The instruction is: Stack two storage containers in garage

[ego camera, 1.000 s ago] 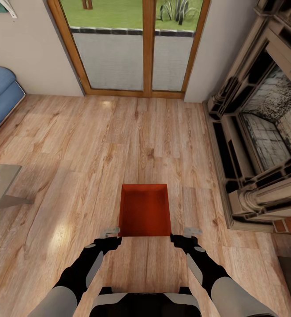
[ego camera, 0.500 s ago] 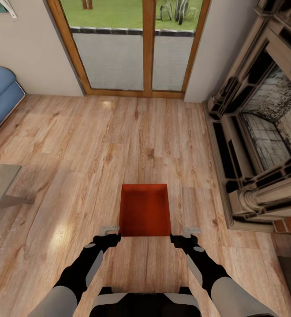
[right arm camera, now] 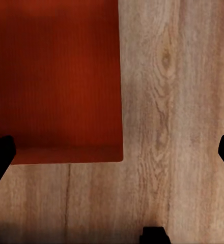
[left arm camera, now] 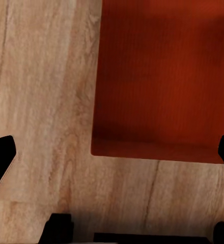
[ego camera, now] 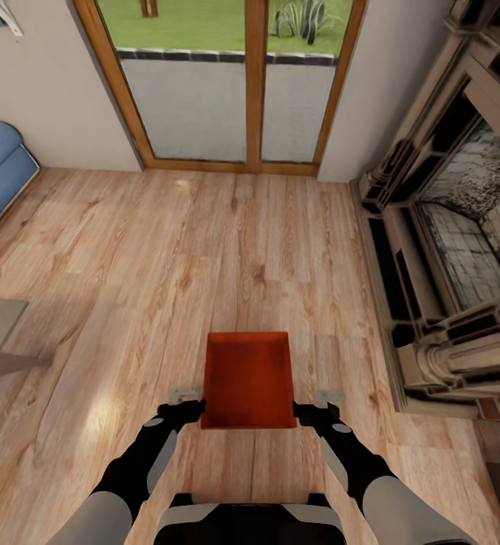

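Still in the living room: one storage container (ego camera: pixel 248 381) is seen on the light wood planks, well short of the glass doors (ego camera: pixel 227 83), with the fireplace (ego camera: pixel 454 257) off to its right. The left gripper (ego camera: pixel 183 397) and right gripper (ego camera: pixel 327 397) are held just beside its near corners, jaws spread, nothing clasped. The second container and the garage are yet to be dealt with; the carrying and stacking are judged wholly outstanding.

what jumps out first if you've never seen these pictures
The orange-red bin on the light wood floor, right in front of the robot, between the left gripper and right gripper. Then the big stone fireplace along the right, and the glass doors straight ahead.
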{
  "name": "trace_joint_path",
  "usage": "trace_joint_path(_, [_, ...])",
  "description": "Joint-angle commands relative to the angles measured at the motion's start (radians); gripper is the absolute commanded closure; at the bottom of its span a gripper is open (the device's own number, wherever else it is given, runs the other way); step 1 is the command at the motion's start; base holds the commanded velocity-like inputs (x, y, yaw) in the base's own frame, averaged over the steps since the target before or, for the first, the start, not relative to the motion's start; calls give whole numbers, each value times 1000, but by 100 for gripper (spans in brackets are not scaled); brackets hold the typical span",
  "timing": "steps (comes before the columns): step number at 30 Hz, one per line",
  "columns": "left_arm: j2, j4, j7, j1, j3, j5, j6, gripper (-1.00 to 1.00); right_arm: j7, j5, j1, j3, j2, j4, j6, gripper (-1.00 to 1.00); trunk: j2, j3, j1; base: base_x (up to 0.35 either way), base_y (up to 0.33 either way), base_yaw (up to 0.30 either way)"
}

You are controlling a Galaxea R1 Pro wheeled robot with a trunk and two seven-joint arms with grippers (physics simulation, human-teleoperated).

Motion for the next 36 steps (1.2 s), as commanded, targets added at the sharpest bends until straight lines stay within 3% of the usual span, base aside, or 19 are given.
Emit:
trace_joint_path(1, [1, -2, 17, 0, -5, 10, 5, -100, -7, -7, 0, 6, 0, 1, 0, -100, -1, -1, 0, 37, 0, 0])
trace_joint_path(32, [-2, -4, 36, 1, -1, 11, 5, -100, -32, -16, 0, 5, 1, 6, 9, -100, -1, -1, 0, 2, 0, 22])
trace_joint_path(36, [-13, -6, 71, 0, -2, 10, 6, -100, -31, -16, 0, 5, 0, 6, 11, -100, -1, -1, 0, 0, 0, 0])
